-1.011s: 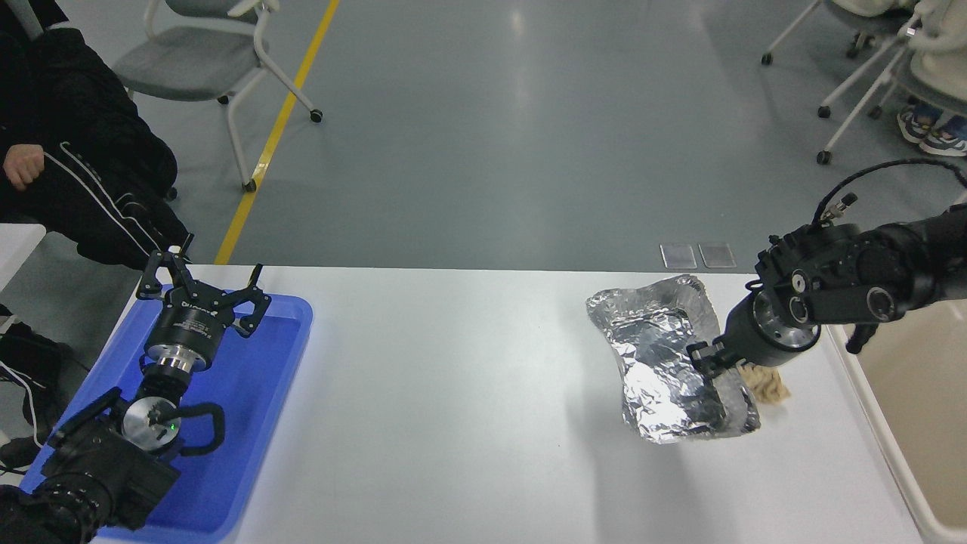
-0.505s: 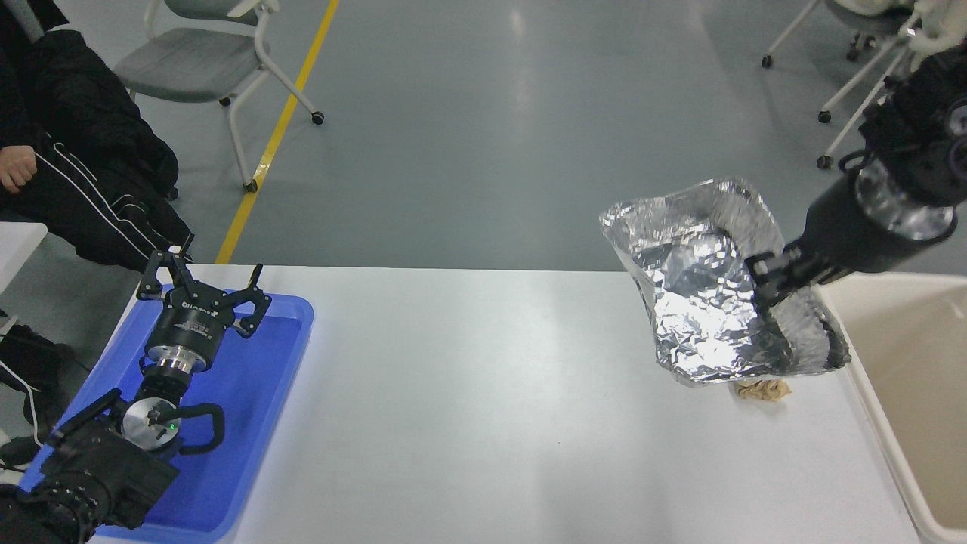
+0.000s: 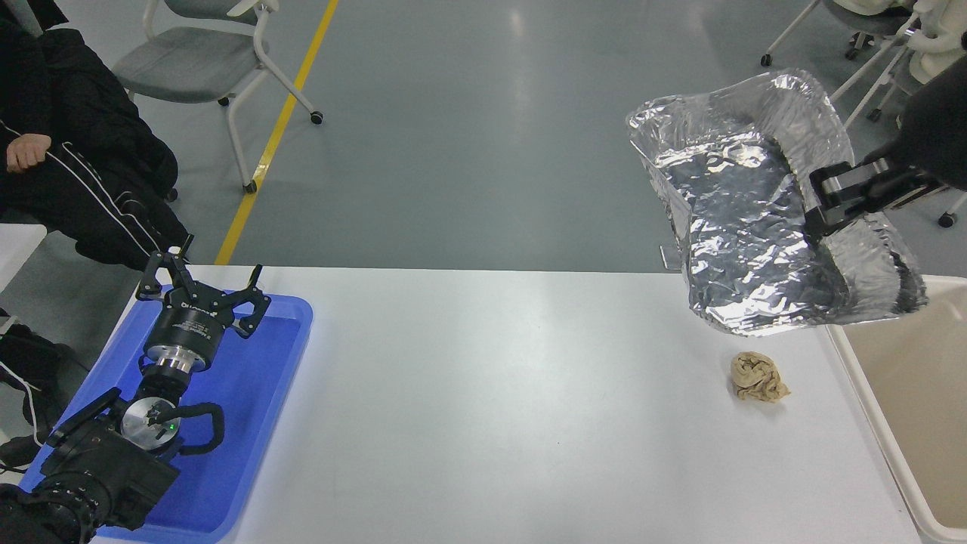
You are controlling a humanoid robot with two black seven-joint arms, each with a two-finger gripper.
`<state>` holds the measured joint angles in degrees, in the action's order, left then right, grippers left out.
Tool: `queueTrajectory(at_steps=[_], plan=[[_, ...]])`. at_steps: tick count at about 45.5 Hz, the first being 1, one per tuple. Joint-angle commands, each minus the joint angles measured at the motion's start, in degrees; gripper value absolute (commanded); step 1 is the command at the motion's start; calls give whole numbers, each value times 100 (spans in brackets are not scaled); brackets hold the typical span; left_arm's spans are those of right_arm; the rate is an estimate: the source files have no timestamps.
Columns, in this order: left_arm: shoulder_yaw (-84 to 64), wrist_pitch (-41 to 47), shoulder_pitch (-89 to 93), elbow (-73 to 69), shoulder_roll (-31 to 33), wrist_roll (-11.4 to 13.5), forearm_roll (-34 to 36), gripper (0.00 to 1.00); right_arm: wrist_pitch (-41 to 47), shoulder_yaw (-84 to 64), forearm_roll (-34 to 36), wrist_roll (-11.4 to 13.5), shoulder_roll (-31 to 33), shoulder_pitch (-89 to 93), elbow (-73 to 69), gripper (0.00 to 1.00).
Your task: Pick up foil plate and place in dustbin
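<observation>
The foil plate (image 3: 748, 219) is a shiny wrinkled silver tray, held high above the table's far right corner, tilted toward me. My right gripper (image 3: 820, 219) comes in from the right edge and is shut on the plate's right rim. The dustbin (image 3: 876, 423) is a cream-white bin with a beige inside at the table's right side, partly cut off by the picture's edge; the plate's lower right corner hangs over its far rim. My left gripper (image 3: 202, 283) is open, parked over the blue tray at the lower left.
A small tan paper wad (image 3: 758, 377) lies on the white table (image 3: 491, 393) below the plate. A flat blue tray (image 3: 257, 408) sits at the left. A seated person in black (image 3: 68, 151) is at the far left. Chairs stand on the floor beyond.
My right gripper has lifted the foil plate off the table, up and to the right toward the dustbin. The paper wad that it covered now shows. The left arm has not moved.
</observation>
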<state>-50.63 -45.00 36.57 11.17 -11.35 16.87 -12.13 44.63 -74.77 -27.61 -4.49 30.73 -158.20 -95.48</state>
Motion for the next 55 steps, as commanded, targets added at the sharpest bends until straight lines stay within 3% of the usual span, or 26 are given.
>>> queueTrajectory(at_steps=[1,21,42,55], plan=[[0,0,0,-1,1,0,0,100,37,-222,-166,9,30,552,275,0],[0,0,0,-1,-7,0,0,100,-1676,-495,-69,18,56,3785,2568,0],[0,0,0,-1,-7,0,0,100,-2372,-30,1995,27,188,8162,6698,0],[0,0,0,-1,-7,0,0,100,-2503,1025,2119,71,171,10132,8553,0]])
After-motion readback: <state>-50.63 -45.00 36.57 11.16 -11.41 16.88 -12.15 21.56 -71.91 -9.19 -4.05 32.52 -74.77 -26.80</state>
